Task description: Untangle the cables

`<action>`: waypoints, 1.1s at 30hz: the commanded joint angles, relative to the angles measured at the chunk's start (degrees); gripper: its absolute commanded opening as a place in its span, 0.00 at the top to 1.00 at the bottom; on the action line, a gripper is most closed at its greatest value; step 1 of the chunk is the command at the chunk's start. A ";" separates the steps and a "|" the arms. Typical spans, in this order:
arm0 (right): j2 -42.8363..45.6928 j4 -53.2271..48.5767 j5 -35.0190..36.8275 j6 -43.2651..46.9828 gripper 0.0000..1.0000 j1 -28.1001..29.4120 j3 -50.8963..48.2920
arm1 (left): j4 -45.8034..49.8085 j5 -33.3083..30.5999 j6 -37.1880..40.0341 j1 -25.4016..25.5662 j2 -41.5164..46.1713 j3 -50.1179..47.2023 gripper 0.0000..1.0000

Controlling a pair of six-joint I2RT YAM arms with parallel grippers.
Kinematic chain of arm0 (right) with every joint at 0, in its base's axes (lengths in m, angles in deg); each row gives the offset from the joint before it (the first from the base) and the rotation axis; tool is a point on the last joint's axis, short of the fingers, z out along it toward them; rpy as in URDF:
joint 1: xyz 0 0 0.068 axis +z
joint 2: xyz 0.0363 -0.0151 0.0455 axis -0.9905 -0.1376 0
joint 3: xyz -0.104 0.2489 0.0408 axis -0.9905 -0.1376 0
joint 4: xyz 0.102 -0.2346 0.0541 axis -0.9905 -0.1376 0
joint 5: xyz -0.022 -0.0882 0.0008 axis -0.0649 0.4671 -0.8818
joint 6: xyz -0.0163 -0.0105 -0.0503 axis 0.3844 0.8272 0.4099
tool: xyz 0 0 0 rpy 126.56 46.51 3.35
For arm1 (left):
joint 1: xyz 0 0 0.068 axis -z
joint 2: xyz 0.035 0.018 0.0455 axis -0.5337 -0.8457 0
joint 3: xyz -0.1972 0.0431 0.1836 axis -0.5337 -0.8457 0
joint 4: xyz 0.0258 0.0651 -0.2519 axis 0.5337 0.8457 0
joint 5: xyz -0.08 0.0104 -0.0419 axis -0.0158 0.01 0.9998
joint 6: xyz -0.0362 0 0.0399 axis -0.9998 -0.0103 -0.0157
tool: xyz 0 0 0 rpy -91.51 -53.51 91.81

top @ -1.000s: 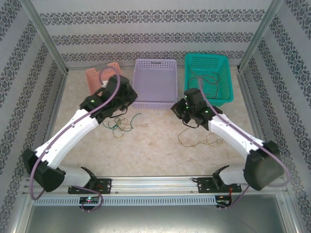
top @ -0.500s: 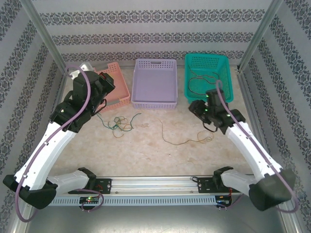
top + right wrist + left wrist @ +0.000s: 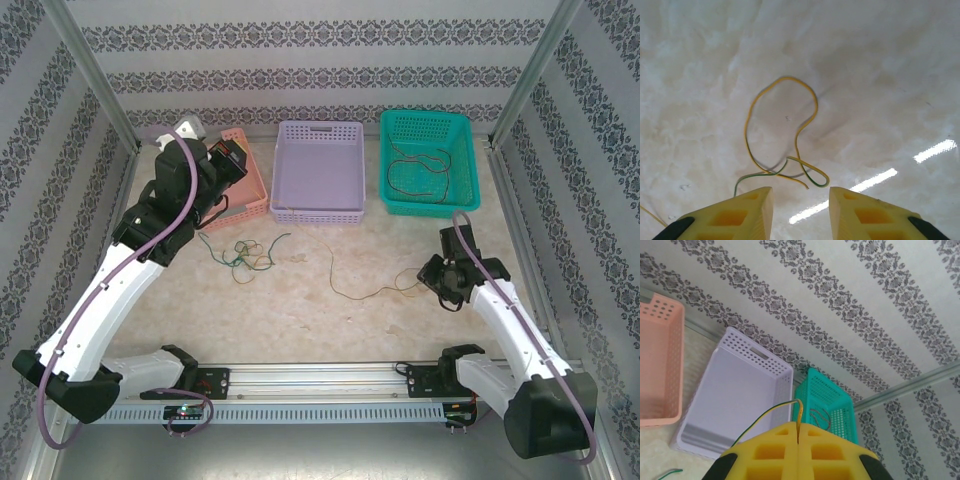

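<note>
Left claw [image 3: 798, 436] clenches a yellow-green cable [image 3: 771, 412], held high seemingly to draw it off the tangle [image 3: 240, 262], while right claw [image 3: 801, 200] hangs released over a looped cable [image 3: 785, 78] on the desk [image 3: 880, 75].

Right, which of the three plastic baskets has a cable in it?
The teal perforated plastic basket, rightmost: a thin dark cable loops across its floor. The lilac basket and pink basket show none.

Half hidden behind the left arm at the worktop's far left corner: pink basket [image 3: 250, 192]. Swallowed between the pressed-together pads of the left gripper [image 3: 798, 432]: lower run of a yellow-green cable [image 3: 765, 415]. Too fine to sort strand from strand, in front of that basket: tangle [image 3: 240, 255]. Clipped by the frame's bottom edge: right gripper [image 3: 801, 192].
</note>
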State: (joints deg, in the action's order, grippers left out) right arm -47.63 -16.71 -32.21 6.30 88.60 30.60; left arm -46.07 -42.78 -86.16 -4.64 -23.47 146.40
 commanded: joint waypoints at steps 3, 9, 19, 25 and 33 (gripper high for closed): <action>-6.93 1.68 1.12 10.80 0.67 1.40 6.61 | -4.33 6.40 1.89 -0.44 0.28 2.35 1.00; -16.26 1.03 2.72 9.88 0.68 9.13 10.76 | -5.86 8.64 -0.09 -0.46 2.26 -0.95 1.00; -29.02 10.06 4.36 -5.29 0.69 10.84 10.82 | -5.38 9.93 -0.02 -0.40 2.80 -0.80 1.00; -32.01 10.33 4.18 -10.41 0.71 9.69 9.35 | -4.99 9.76 -0.25 -0.38 3.59 -0.98 1.00; -36.91 14.48 4.63 -12.24 0.80 8.60 11.53 | -4.08 9.68 -0.26 -0.39 4.42 -0.89 1.00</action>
State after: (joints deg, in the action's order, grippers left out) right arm -82.15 -3.45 -28.89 -4.52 97.91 40.09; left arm -48.76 -33.25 -86.03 -4.64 -20.35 145.74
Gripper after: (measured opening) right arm 0.215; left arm 0.047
